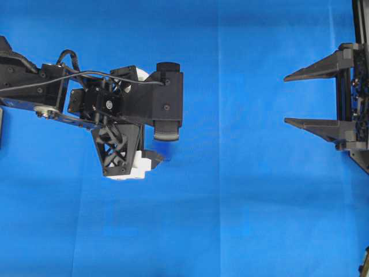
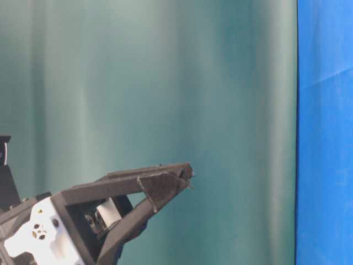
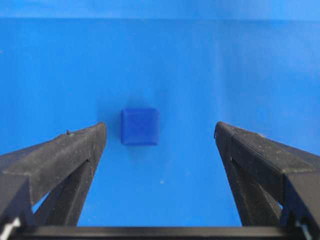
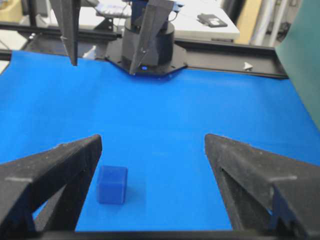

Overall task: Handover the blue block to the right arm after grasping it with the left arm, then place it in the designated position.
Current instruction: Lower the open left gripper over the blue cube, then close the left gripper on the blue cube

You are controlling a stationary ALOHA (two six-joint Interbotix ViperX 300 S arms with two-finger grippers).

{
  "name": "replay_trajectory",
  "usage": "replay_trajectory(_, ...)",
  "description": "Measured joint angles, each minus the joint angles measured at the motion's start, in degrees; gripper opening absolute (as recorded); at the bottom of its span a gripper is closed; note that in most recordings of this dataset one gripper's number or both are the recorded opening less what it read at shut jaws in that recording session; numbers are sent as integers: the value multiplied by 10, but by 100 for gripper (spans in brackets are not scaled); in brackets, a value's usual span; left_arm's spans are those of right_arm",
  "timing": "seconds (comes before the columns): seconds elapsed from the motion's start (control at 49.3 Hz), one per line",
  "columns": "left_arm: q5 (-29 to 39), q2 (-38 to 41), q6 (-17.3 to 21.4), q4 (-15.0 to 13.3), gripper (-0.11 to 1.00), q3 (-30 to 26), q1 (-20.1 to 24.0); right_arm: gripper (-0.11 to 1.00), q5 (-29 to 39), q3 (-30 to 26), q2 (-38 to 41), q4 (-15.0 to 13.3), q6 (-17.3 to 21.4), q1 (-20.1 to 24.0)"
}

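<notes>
Overhead view: the left arm's gripper (image 1: 151, 147) reaches in from the left, pointing steeply down at the blue cloth (image 1: 242, 219). Its own body covers whatever lies under it, so the blue block can only partly be seen here. The right arm's gripper (image 1: 287, 98) waits at the right edge, prongs spread and level, well apart from the left.

Table-level view: only the left gripper (image 2: 175, 179) shows, low in the frame against a green backdrop (image 2: 165, 83). White bracket visible, prongs overlapping in profile. No block in sight.

Left wrist view: the left gripper (image 3: 160, 135) stands spread wide and empty. The blue block (image 3: 140, 126) lies on the cloth beyond and between the two fingertips (image 3: 97, 135), nearer the left-hand one and touching neither. It is a cube with no long axis; its faces sit roughly square to the prongs.

Right wrist view: the right gripper (image 4: 152, 145) is also spread and empty. The block (image 4: 112, 184) rests low, just beside the left-hand prong. The left gripper (image 4: 102, 60) hangs beyond it, tips pointing down.

Judgement: the left arm is the one positioned for the grasp. The block sits off-centre in its span, so a small sideways correction before descending appears advisable.
</notes>
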Motion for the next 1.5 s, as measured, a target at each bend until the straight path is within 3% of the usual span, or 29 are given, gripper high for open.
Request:
replay_trajectory(1.196, -1, 1, 0, 0, 93, 1, -2, 97, 0, -3, 1, 0, 0, 0)
replay_trajectory(1.5, -84, 1, -1, 1, 93, 69, -3, 97, 1, -3, 5, 0, 0, -1)
